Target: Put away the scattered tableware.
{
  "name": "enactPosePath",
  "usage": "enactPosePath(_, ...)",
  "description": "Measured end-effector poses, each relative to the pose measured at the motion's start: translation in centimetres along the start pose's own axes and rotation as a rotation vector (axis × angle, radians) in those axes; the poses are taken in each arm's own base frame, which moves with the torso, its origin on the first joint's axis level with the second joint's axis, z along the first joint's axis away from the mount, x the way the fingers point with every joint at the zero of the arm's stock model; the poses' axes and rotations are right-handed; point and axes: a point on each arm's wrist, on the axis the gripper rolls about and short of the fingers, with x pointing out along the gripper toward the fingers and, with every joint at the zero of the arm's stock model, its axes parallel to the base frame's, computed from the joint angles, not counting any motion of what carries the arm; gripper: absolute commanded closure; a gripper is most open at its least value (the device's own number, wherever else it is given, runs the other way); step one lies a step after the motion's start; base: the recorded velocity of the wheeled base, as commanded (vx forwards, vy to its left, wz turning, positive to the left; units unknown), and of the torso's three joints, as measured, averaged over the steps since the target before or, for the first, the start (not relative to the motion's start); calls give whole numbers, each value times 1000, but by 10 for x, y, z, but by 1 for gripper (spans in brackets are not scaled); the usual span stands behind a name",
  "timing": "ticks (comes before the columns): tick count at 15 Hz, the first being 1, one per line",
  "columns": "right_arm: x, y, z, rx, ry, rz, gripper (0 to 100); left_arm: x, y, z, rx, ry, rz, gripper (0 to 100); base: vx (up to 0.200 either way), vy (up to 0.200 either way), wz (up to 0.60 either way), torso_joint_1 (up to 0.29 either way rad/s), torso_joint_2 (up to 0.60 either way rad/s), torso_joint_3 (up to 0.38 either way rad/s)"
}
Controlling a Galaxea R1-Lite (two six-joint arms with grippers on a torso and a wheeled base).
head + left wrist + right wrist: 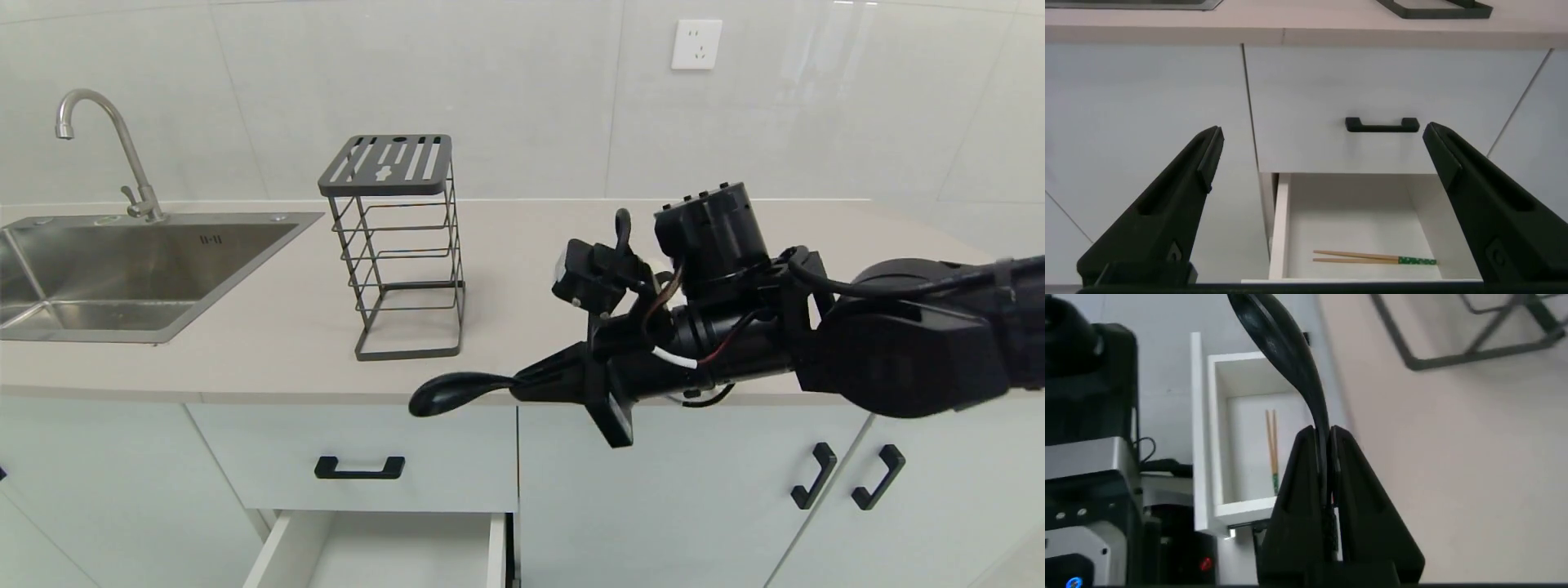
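My right gripper point(535, 385) is shut on the handle of a black spoon point(457, 390), held in the air over the counter's front edge with the bowl pointing left. In the right wrist view the black spoon point(1286, 359) sticks out from between the closed fingers point(1351, 490), above the open drawer point(1204, 441). The white open drawer point(269, 555) sits below, pulled out from the cabinet. A pair of wooden chopsticks with green tips point(1372, 259) lies inside the open drawer point(1279, 237). My left gripper point(1323, 212) is open in front of the cabinet, facing the drawer.
A dark wire rack point(400, 245) stands on the beige counter point(531, 245). A steel sink point(122, 269) with a tap point(106, 147) is at the left. A closed drawer with a black handle point(359, 467) is above the open one; cabinet doors with handles point(849, 476) are at the right.
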Motion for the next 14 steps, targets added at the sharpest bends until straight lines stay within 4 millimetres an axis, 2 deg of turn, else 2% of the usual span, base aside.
enactPosePath(2, 15, 33, 10, -8, 28, -3, 100, 0, 0, 0, 0, 0, 0, 0, 0, 0, 0, 0, 0, 0)
enactPosePath(5, 27, 62, 16, 32, 69, -54, 100, 0, 0, 0, 0, 0, 0, 0, 0, 0, 0, 0, 0, 0)
enactPosePath(9, 44, 80, 24, 153, 34, -218, 100, 0, 0, 0, 0, 0, 0, 0, 0, 0, 0, 0, 0, 0)
enactPosePath(11, 55, 96, 23, 207, 38, -217, 100, 0, 0, 0, 0, 0, 0, 0, 0, 0, 0, 0, 0, 0)
enactPosePath(14, 72, 109, 19, 196, 78, -344, 100, 0, 0, 0, 0, 0, 0, 0, 0, 0, 0, 0, 0, 0)
